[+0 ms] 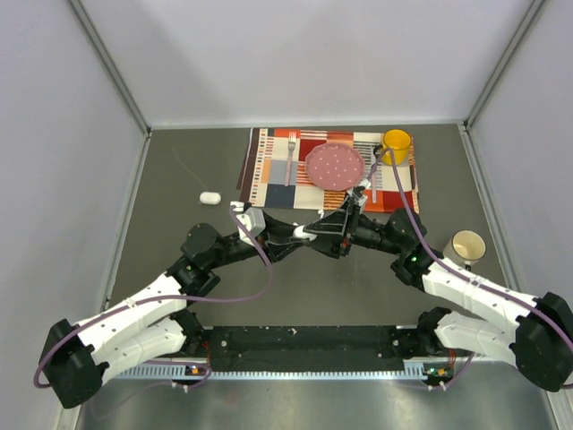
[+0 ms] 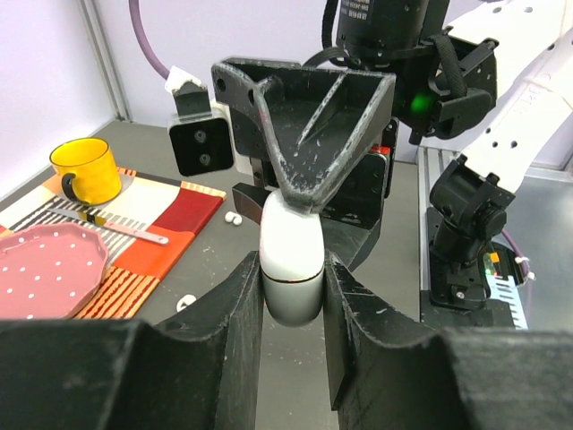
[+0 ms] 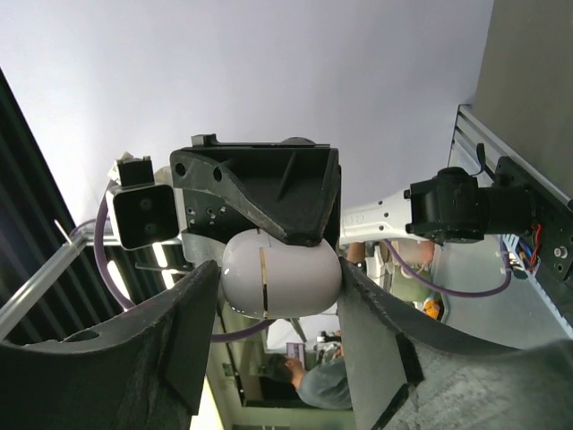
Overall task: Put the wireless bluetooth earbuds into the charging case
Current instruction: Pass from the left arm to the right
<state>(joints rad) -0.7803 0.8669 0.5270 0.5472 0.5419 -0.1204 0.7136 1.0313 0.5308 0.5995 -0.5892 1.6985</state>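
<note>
Above mid-table, both arms share one shut charging case (image 2: 290, 242): left gripper (image 2: 293, 279) pinches its body, right gripper (image 3: 279, 279) clamps the other end. Looks like a handover; next needs the left gripper to let go. Earbuds (image 2: 235, 219) lie on the table beside the mat, two spots, maybe three buds. One spare case (image 1: 209, 197), one plate (image 1: 335, 165), one fork (image 1: 291, 148), two cups (image 1: 397, 143).

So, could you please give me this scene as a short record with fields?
held object: white egg-shaped plastic charging case, between both arms, lid seam closed
left tool: shut on the case
right tool: closed on the case, crosswise to the left tool
earbuds: tiny white plastic earbuds loose on the grey table beside the striped placemat
on placemat: pink dotted plate, yellow mug
task state: those earbuds not yet in the case
</note>
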